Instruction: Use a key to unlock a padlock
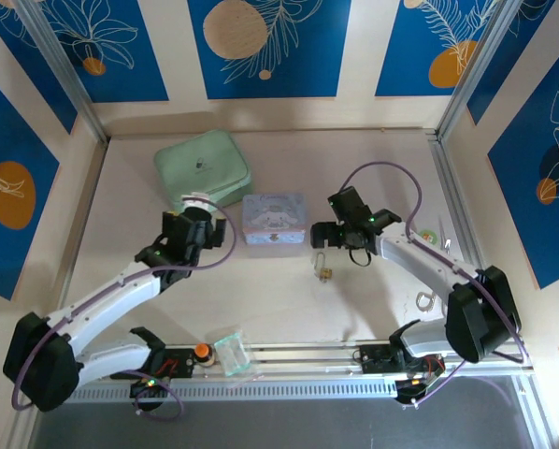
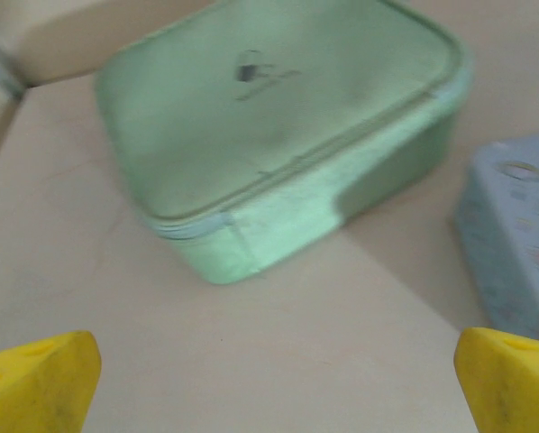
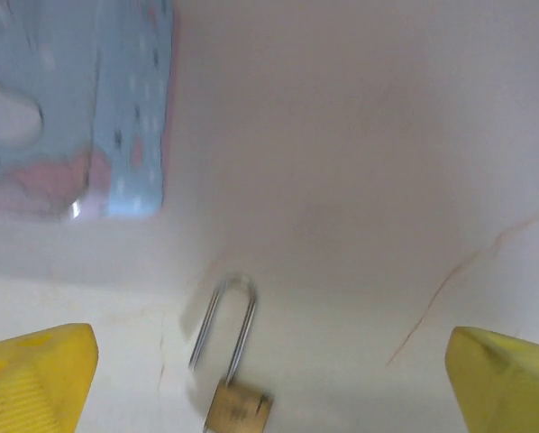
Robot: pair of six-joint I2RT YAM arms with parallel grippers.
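The brass padlock [image 1: 324, 272] lies on the table, its silver shackle pointing away from the arms. In the right wrist view the padlock [image 3: 238, 408] sits low in the middle, and the left leg of the shackle [image 3: 224, 316] seems to end free beside the body. My right gripper [image 1: 334, 245] [image 3: 271, 374] hovers just beyond it, open, with the yellow fingertips [image 3: 35, 374] wide apart and nothing between them. My left gripper [image 1: 205, 213] [image 2: 278, 379] is open over bare table near the green box. A thin silvery piece [image 1: 445, 245] by the right rail may be the key; it is too small to tell.
A mint-green lidded box [image 1: 203, 168] [image 2: 278, 126] stands at the back left. The pastel cartoon tin [image 1: 274, 219] [image 3: 80, 108] sits between the two grippers. On the front rail are an orange knob [image 1: 203, 351] and a clear plastic piece [image 1: 231, 354]. A small metal ring [image 1: 425, 300] lies near the right arm.
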